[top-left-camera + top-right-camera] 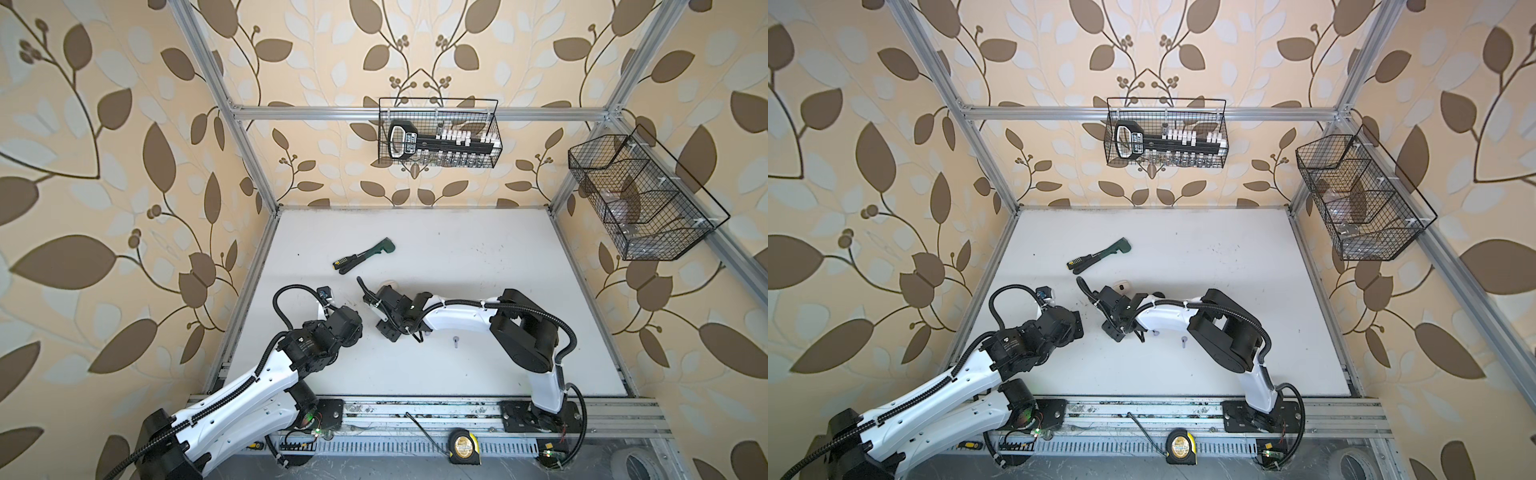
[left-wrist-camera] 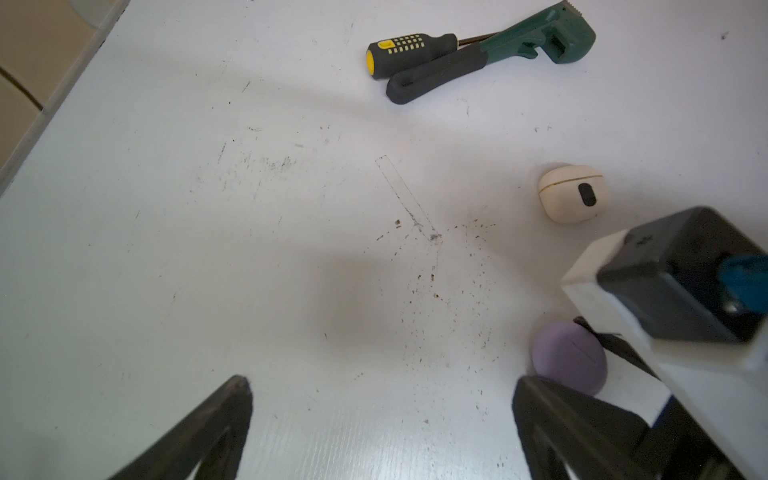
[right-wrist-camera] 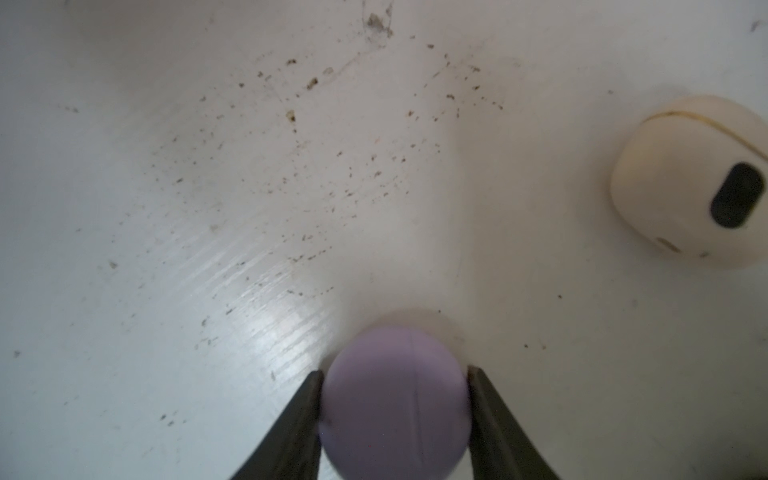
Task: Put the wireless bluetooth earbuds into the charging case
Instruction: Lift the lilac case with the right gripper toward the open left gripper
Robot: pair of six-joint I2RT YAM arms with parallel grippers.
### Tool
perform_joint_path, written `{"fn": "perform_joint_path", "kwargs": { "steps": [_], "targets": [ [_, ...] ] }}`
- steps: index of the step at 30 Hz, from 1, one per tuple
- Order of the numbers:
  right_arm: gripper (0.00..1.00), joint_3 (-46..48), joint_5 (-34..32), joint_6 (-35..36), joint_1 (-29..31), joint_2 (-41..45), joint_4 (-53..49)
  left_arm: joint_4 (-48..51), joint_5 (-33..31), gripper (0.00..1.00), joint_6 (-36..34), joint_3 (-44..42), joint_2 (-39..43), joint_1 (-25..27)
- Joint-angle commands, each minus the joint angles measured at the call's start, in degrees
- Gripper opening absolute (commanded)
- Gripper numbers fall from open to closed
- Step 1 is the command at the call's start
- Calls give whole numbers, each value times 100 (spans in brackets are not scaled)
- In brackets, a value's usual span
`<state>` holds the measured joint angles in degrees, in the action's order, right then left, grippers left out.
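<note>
My right gripper (image 3: 395, 374) is shut on a round lilac charging case (image 3: 395, 403), with one finger pressed to each side. A seam line runs across the case, which sits low over the white table. The same lilac case (image 2: 567, 357) shows in the left wrist view beside the right wrist's camera housing. My left gripper (image 2: 384, 384) stands wide open over bare table with nothing between its fingers. Two tiny lilac earbuds (image 1: 1184, 340) (image 1: 1156, 332) lie near the right forearm. A cream charging case (image 3: 690, 183) (image 2: 572, 193) (image 1: 390, 284) lies shut nearby.
A green pipe wrench (image 1: 374, 249) (image 2: 536, 41) and a black-and-yellow screwdriver (image 2: 409, 52) lie together further back on the table (image 1: 478, 257). Two wire baskets (image 1: 440, 133) (image 1: 640, 199) hang on the frame. A tape measure (image 1: 463, 446) sits on the front rail.
</note>
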<state>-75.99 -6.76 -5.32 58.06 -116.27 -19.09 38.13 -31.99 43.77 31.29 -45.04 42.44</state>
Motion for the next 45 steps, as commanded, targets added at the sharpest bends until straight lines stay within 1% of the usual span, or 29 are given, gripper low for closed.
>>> {"fn": "perform_joint_path", "kwargs": {
  "steps": [1, 4, 6, 7, 10, 12, 14, 17, 20, 25, 29, 33, 37, 39, 42, 45],
  "targets": [
    [37, 98, 130, 43, 11, 29, -105, 45, -212, 99, 54, 109, 119, 37],
    [31, 305, 175, 91, 62, 307, 88, 124, -315, 99, 176, 140, 331, 37],
    [29, 460, 178, 118, 85, 592, 265, -85, -112, 99, 61, 78, 598, 37],
    [28, 705, 205, 126, 84, 786, 409, -203, 17, 99, -3, 63, 759, 37],
    [27, 1256, 272, 179, 99, 1440, 873, -176, 165, 99, 122, 146, 1223, 37],
    [27, 1592, 201, 248, 150, 1872, 1190, -217, 491, 99, -1, 210, 1535, 37],
    [27, 1950, -42, 371, 275, 2307, 1487, -437, 1050, 99, -247, 212, 1832, 37],
    [27, 2378, -359, 600, 526, 2856, 1880, -619, 1892, 99, -496, 267, 2020, 37],
    [27, 2743, -854, 894, 872, 3299, 2220, -700, 2746, 98, -710, 409, 1904, 37],
    [26, 3175, -1827, 1238, 1372, 3833, 2674, -947, 3853, 84, -951, 615, 1430, 37],
    [26, 3430, -2078, 1314, 1462, 4205, 2869, -1514, 4581, 78, -1082, 453, 1261, 37],
    [26, 3617, -2222, 1345, 1519, 4517, 3012, -1764, 4859, 76, -1161, 248, 1357, 37],
    [26, 3756, -2287, 1400, 1610, 4689, 3155, -2180, 5381, 74, -1144, 65, 1536, 37],
    [26, 3764, -2311, 1421, 1654, 4719, 3170, -2236, 5514, 72, -1144, 62, 1535, 37],
    [26, 3790, -2372, 1483, 1749, 4742, 3207, -2287, 5648, 69, -1133, 62, 1477, 37],
    [26, 3818, -2404, 1549, 1842, 4754, 3260, -2279, 5582, 67, -1127, 62, 1397, 37]
  ]
}}
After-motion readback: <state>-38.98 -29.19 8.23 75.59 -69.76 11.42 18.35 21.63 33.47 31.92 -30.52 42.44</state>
